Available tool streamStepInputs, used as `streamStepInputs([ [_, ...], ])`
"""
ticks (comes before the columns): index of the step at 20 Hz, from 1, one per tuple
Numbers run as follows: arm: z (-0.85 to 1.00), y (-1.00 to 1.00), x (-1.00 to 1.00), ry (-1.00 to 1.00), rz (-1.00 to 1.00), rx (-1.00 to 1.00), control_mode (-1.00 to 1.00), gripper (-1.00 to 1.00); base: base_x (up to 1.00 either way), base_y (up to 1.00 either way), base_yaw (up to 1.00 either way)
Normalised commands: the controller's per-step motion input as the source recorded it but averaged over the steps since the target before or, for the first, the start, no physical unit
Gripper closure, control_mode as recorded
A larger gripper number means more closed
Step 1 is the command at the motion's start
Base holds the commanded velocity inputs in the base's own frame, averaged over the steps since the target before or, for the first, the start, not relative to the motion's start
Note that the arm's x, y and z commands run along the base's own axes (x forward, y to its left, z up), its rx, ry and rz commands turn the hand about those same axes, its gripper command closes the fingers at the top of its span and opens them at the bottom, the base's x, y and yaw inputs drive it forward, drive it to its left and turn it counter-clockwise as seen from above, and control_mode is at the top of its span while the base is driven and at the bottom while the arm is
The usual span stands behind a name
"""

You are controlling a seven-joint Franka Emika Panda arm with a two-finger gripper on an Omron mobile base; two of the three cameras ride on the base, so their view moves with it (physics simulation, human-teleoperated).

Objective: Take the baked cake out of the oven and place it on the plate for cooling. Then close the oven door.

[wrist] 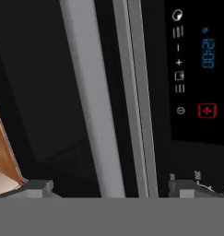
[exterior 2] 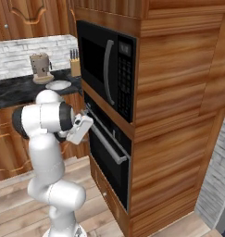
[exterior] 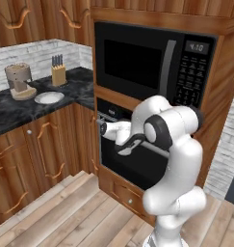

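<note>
My gripper (wrist: 109,186) sits right up against the oven door (exterior 2: 107,157), jaws spread wide and holding nothing. In the hand view my two fingertips (wrist: 37,186) stand on either side of the silver handle (wrist: 92,101), which runs between them without either pad touching it yet, as far as I can tell. Just past the bar is the dark glass, and beside it the control strip (wrist: 194,69) with its lit display. The door is shut, so the step in hand is the first one: getting the oven (exterior: 130,154) open. I judge the next move calls for easing in a little further so the bar sits deep between my pads, clamping on it, then pulling out and down. The cake must be inside; I cannot see it. Further off, on the dark counter (exterior: 22,111), the white plate (exterior: 49,98) waits near the coffee machine (exterior: 19,81) and knife block (exterior: 58,71).
</note>
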Motion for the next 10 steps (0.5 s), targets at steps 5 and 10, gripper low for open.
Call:
streamStepInputs([
  [5, -0.35, -0.21, 0.49, -0.02, 0.0, -0.03, -1.0, -1.0, 0.0, 0.0, 0.0],
  [10, -0.35, -0.31, 0.34, -0.03, 0.0, 0.0, -1.0, -1.0, 0.0, 0.0, 0.0],
])
